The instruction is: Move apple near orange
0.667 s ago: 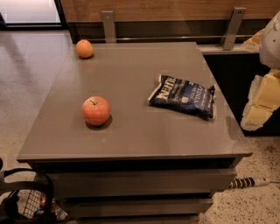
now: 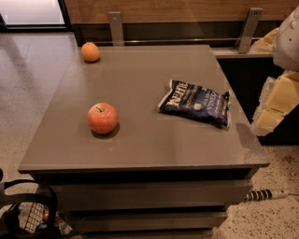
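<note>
Gripper [image 2: 272,108] partly out of view at right; apple [image 2: 103,118], orange [image 2: 90,52] well apart.

On the worktop [image 2: 149,74]: 1 apple [image 2: 103,118], 1 orange [image 2: 90,52], 1 chip bag [image 2: 196,102]. 1 set of jaws hangs just off the worktop's right edge.

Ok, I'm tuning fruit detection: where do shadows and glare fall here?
Camera view: the apple casts a short dark shadow at its base; the orange a fainter one; the chip bag shows glossy highlights; bright glare whitens the floor top left; the gripper, off the table's right edge, throws a faint shadow there.
</note>
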Tool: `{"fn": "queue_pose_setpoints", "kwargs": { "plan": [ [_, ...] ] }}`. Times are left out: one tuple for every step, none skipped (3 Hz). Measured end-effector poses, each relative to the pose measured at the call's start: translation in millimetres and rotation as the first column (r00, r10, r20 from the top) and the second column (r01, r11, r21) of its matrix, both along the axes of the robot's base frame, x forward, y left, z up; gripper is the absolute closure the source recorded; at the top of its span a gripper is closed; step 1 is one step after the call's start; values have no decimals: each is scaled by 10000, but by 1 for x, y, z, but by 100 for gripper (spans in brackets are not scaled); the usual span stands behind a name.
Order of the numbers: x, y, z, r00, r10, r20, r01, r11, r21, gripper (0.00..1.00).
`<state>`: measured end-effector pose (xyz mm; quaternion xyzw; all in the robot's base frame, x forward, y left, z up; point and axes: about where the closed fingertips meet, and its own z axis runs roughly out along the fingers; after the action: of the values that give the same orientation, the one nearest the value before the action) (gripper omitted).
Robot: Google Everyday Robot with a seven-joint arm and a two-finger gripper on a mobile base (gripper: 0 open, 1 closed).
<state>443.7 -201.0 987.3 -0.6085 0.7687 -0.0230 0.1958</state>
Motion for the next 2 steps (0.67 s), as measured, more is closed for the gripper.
{"fn": "queue_pose_setpoints", "kwargs": {
  "plan": [
    [10, 50, -3, 9964, 823, 204, -844, 9850, 1507, 0],
    [17, 101, -16, 9892, 1424, 341, -1462, 9488, 2799, 0]
  ]
}}
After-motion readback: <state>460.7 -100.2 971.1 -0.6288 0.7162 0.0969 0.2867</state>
